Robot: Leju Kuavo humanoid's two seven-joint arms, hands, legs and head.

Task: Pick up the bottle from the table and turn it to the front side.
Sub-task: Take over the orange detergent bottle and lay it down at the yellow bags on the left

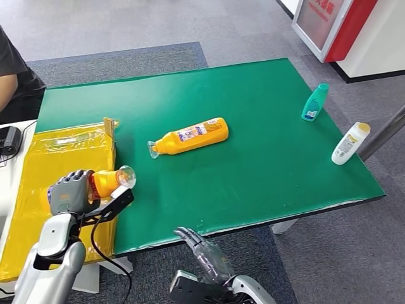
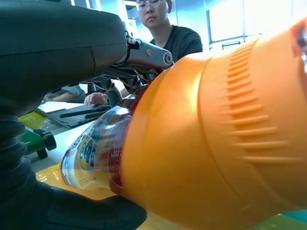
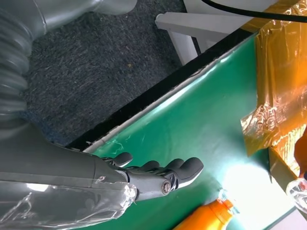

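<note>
A: What takes up most of the head view?

B: The green worktop. Along its left side sits a box wrapped in yellow film. Past that corner a person sits, and the left wrist view shows the same person beyond the arm.

A: And the bottles?

B: One orange bottle lies on its side near the middle of the worktop, its clear cap pointing left. A second orange bottle is off the surface, over the yellow box, gripped by the left hand, with its clear cap sticking out to the right. Up close its ribbed orange body and printed label crowd the left wrist view.

A: The other hand?

B: The right hand hangs beyond the near edge of the worktop, fingers stretched out and apart, grasping nothing; the right wrist view shows the same.

A: Anything smaller?

B: A teal bottle and a white bottle with a yellow cap stand near the right edge, apart from each other.
</note>
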